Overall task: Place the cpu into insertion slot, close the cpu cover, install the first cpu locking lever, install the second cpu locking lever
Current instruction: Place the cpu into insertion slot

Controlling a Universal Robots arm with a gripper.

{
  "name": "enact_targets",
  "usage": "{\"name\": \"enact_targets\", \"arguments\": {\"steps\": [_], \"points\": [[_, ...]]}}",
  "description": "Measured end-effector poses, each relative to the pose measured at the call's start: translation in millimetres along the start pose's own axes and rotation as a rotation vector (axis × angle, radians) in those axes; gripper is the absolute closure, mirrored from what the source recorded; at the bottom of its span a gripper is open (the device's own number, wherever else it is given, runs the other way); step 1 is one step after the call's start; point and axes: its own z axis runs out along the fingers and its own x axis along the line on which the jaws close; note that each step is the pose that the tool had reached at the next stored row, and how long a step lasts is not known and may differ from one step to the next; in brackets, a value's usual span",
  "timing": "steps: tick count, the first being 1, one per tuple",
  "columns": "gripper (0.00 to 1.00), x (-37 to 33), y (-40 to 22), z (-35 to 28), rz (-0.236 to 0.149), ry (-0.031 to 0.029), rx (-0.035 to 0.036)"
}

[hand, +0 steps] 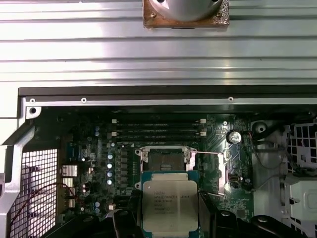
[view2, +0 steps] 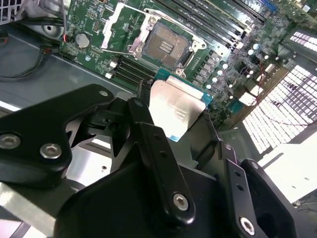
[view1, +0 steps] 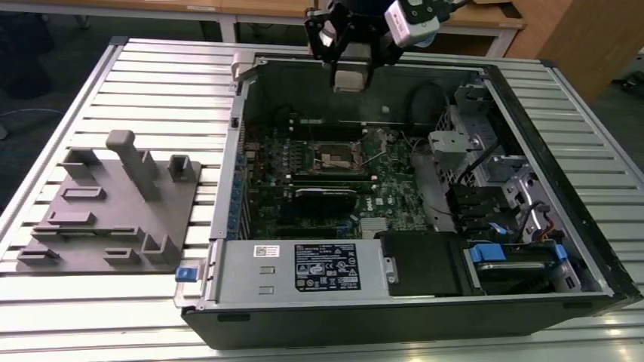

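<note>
- Black two-fingered gripper (view2: 174, 124): you see its jaws pinching the chip by two opposite edges, one black finger (view2: 148, 134) on each side.
- The cpu (hand: 170, 203), a flat square chip with a dull silver-grey metal top: it is held in the jaws, clear of the board and touching nothing else. In the first wrist view its edges run square with the socket's, its slightly longer side along the same line.
- The insertion slot (hand: 166, 161), a square socket with a dark centre and a silvery metal rim: it lies below the jaws and beyond the chip's free edge, well apart in height. Its centre is uncovered and no chip sits in it. Judge this offset first; the move turns on it.
- Green circuit board (view2: 225, 59): it surrounds the socket on the floor of the case.
- Open black and grey computer case (view1: 548, 151): in the exterior view the arm points straight down over the case's far wall, with the cpu (view1: 348, 79) high above the slot (view1: 337, 157).
- Ribbed silver metal table (view1: 161, 83): it carries the case and, to the exterior view's left, a grey moulded fixture plate (view1: 105, 219).
</note>
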Motion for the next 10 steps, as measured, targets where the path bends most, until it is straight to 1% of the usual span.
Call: {"name": "enact_targets", "arguments": {"steps": [5,8,10], "points": [[0.46,0.0,-0.1,1.1,0.000,0.0000,0.0001],[0.46,-0.1,-0.4,4.5,0.000,-0.0004,-0.0001],[0.46,-0.1,-0.5,5.6,0.000,-0.0003,0.0001]]}}
